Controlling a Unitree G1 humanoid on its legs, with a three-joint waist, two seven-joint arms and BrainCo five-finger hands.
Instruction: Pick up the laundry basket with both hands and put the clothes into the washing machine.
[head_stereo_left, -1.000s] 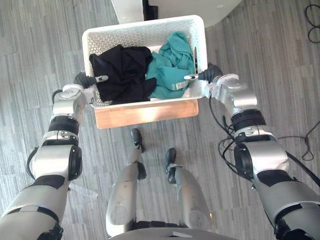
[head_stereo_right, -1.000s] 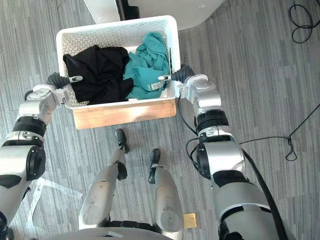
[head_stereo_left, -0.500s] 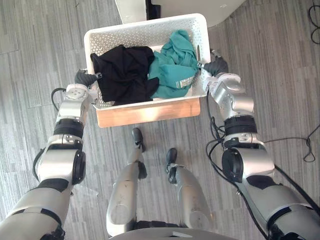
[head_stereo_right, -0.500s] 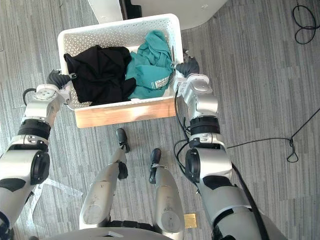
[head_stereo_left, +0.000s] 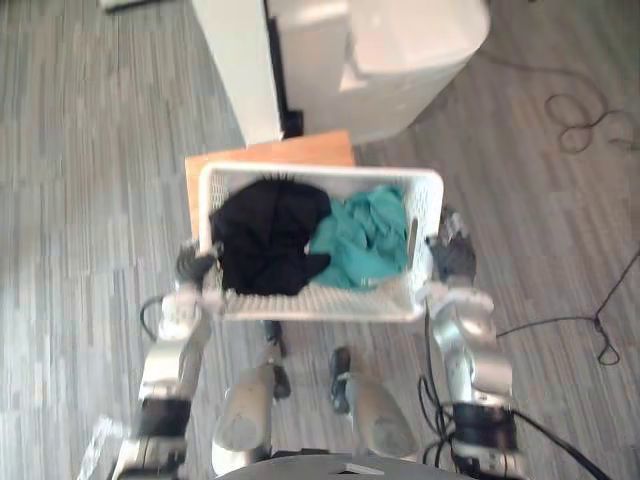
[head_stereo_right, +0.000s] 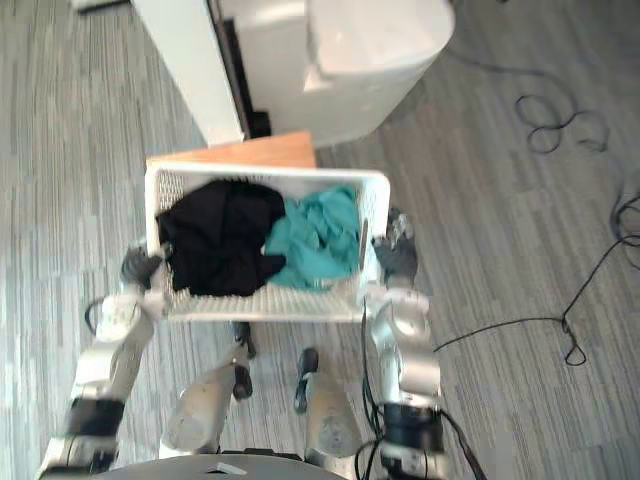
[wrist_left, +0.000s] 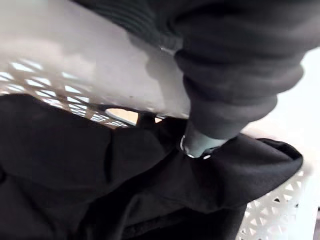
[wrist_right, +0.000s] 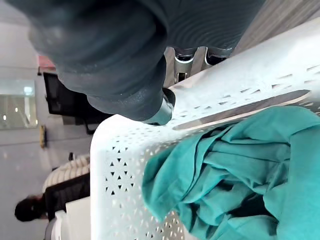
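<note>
The white perforated laundry basket (head_stereo_left: 318, 300) hangs in the air between my two hands, above the floor. Inside it a black garment (head_stereo_left: 265, 238) lies on the left and a teal garment (head_stereo_left: 362, 235) on the right. My left hand (head_stereo_left: 194, 266) grips the basket's left wall, with its thumb hooked over the rim (wrist_left: 75, 50) onto the black cloth (wrist_left: 75, 170). My right hand (head_stereo_left: 452, 256) grips the right wall (wrist_right: 125, 160), thumb inside by the teal cloth (wrist_right: 225, 165) and fingers outside.
A wooden stand (head_stereo_left: 270, 158) sits on the floor just beyond the basket. Past it stand a white washing machine (head_stereo_left: 400, 50) and a white upright panel (head_stereo_left: 235, 60). Loose cables (head_stereo_left: 572, 118) lie on the floor at the right.
The basket has come up off the wooden stand, held at both sides. The camera has tipped forward, bringing the washing machine into view.
</note>
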